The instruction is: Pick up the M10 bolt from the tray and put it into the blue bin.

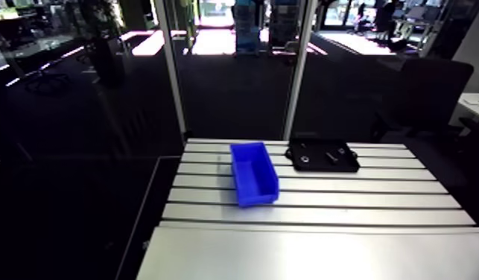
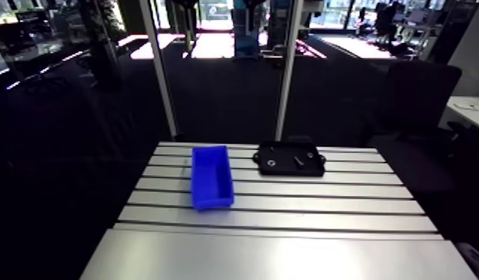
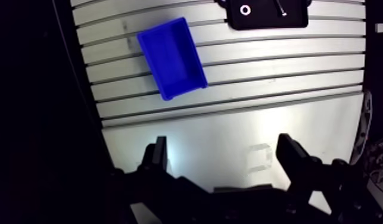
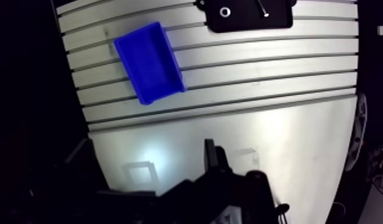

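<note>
A blue bin [image 1: 253, 173] stands open-topped on the slotted aluminium table [image 1: 339, 208], left of a flat black tray [image 1: 348, 166] at the far edge. In the tray lie a slim bolt-like piece [image 1: 333, 156] and a small ring-shaped part [image 1: 305, 158]. In the wrist view my gripper [image 3: 223, 146] hovers high over the smooth near part of the table, open, with nothing between its fingers [image 3: 289, 149]. The bin [image 3: 171, 56] is ahead and to one side of it, and the tray [image 3: 265, 21] is farther ahead. The arm view shows the gripper's fingertips at its top edge.
The table's left edge [image 1: 164, 201] drops off to a dark floor. Two upright frame posts [image 1: 171, 74] rise behind the table's far edge. A wide smooth plate [image 1: 309, 257] forms the near part of the table.
</note>
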`<control>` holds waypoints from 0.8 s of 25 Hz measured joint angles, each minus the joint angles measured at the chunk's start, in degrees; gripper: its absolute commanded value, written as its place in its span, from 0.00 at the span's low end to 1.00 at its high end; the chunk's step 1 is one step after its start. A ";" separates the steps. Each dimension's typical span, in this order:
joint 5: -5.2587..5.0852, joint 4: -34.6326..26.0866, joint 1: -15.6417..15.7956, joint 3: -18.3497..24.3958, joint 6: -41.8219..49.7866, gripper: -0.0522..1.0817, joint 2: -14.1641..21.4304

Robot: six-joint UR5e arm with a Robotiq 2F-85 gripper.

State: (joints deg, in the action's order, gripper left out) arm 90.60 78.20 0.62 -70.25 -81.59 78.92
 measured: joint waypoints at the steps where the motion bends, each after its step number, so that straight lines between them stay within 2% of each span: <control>1: -0.01 0.11 0.28 0.12 0.37 0.05 -0.21; 13: 0.40 0.24 0.84 0.76 0.74 0.05 -0.14; 20: 0.86 0.08 -0.23 0.34 -5.67 0.05 0.54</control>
State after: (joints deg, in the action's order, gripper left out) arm 91.45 78.28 0.39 -69.91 -87.26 79.46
